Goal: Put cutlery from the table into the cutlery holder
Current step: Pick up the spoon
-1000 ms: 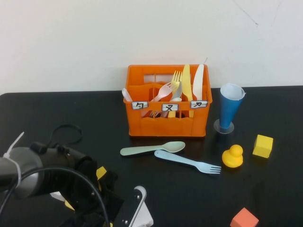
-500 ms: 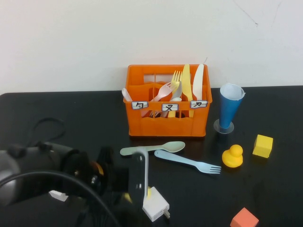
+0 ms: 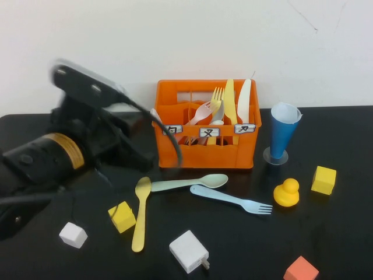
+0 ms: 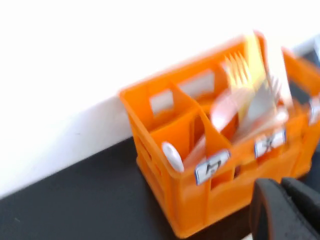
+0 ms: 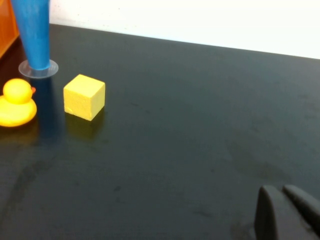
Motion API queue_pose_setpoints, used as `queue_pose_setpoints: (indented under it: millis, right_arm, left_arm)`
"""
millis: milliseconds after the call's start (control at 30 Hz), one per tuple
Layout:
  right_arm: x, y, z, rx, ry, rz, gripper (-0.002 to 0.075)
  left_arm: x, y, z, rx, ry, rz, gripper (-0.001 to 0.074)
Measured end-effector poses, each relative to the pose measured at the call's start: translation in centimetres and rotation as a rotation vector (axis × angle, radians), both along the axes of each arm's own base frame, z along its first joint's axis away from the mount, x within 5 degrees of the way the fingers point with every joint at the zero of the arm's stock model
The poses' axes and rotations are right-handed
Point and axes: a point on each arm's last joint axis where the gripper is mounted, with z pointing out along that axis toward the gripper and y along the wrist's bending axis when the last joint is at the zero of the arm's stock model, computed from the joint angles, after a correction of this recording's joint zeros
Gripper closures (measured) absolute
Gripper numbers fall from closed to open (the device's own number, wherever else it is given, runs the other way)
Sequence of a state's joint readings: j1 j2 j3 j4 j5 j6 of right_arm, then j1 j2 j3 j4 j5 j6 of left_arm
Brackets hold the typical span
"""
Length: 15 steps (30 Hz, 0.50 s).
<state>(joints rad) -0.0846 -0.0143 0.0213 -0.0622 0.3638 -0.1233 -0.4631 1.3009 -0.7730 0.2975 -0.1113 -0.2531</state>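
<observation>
The orange cutlery holder (image 3: 207,153) stands at the back centre with several pieces of cutlery in it; it also shows in the left wrist view (image 4: 200,150). In front of it on the black table lie a pale yellow spoon (image 3: 140,213), a mint-green spoon (image 3: 186,184) and a light blue fork (image 3: 233,200). My left gripper (image 3: 143,158) is raised just left of the holder's front, shut and empty, with its fingertips (image 4: 270,210) together. My right gripper (image 5: 285,210) is shut and empty well above bare table, out of the high view.
A blue cone cup (image 3: 284,134) stands right of the holder. A yellow duck (image 3: 286,192), a yellow cube (image 3: 323,179) and an orange cube (image 3: 301,270) are on the right. Another yellow cube (image 3: 122,217), a white cube (image 3: 73,235) and a white charger (image 3: 188,251) lie in front.
My left arm has swung up and back from the table's front-left to beside the holder. The pale yellow spoon, a yellow cube and the white cube that it hid now show.
</observation>
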Motion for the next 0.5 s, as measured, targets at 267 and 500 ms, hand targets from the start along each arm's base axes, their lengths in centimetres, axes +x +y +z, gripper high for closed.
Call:
queue_pose_setpoints:
  millis: [267, 500]
  right_arm:
    - [0.0, 0.0, 0.0, 0.0, 0.0, 0.0, 0.073]
    - [0.0, 0.0, 0.0, 0.0, 0.0, 0.0, 0.073]
  left_arm:
    - [-0.3, 0.5, -1.4, -0.038, 0.181, 0.103, 0.0735]
    - [0.6, 0.7, -5.2, 0.11, 0.484, 0.215, 0.0633]
